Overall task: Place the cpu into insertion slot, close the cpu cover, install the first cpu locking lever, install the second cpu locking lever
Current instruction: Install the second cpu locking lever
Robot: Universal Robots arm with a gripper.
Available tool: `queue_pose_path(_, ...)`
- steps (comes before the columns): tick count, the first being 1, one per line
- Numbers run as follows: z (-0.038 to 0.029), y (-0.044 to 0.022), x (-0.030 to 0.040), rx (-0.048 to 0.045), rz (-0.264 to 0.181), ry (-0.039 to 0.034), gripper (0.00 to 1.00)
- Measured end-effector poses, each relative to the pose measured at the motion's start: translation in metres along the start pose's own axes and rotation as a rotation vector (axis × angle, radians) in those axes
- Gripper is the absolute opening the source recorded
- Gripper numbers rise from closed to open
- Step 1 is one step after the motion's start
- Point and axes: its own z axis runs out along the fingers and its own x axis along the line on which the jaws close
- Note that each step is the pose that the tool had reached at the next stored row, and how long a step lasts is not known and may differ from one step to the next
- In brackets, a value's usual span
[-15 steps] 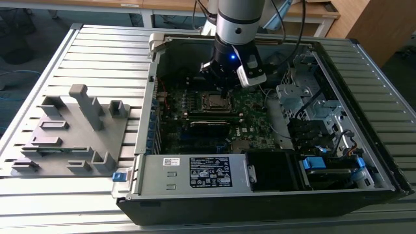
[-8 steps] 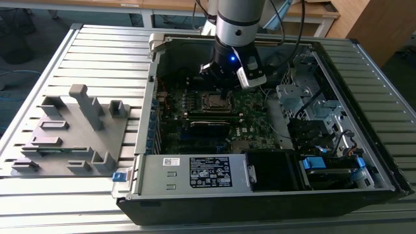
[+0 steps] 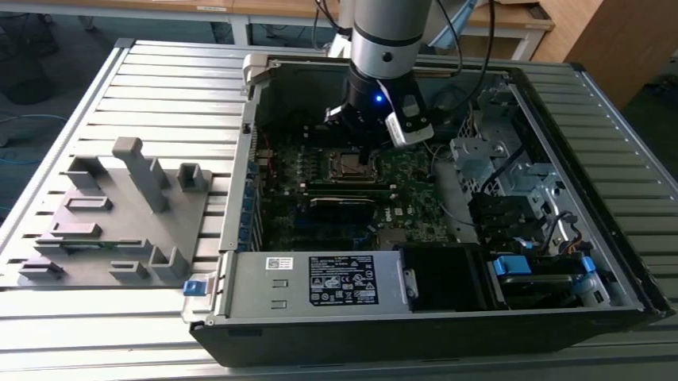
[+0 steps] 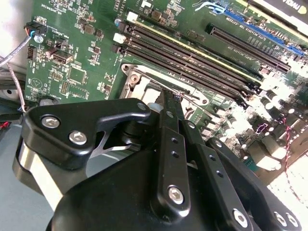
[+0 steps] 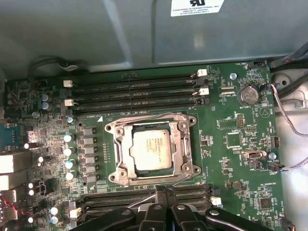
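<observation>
The cpu (image 5: 151,149), a silvery square chip, lies flat in the insertion slot (image 5: 126,169) on the green motherboard (image 5: 231,144). The cpu cover (image 5: 121,144), a thin metal frame, lies down around the chip. A thin wire locking lever (image 5: 142,200) slants out from the socket's edge towards my fingers. My gripper (image 5: 166,192) stands just beside the socket's edge, fingers together, with nothing seen between them. In the exterior view my gripper (image 3: 364,163) hangs over the socket (image 3: 341,164) inside the open computer case. The second wrist view has the fingertips (image 4: 166,98) at the socket's metal corner (image 4: 137,79).
Long black memory slots (image 5: 134,91) run along one side of the socket, and more (image 5: 115,199) lie by my fingers. The case wall (image 5: 96,33) rises close behind. A drive cage (image 3: 498,159), a power supply (image 3: 317,282) and a grey fixture (image 3: 117,214) outside the case show in the exterior view.
</observation>
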Motion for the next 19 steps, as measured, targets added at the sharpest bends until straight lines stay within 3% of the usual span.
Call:
queue_pose_path(8,0.0048,-0.0016,0.0025,-0.0008,-0.010,-0.0013,0.10)
queue_pose_path(19,0.0104,-0.0080,0.0123,-0.0013,-0.021,-0.0016,0.10)
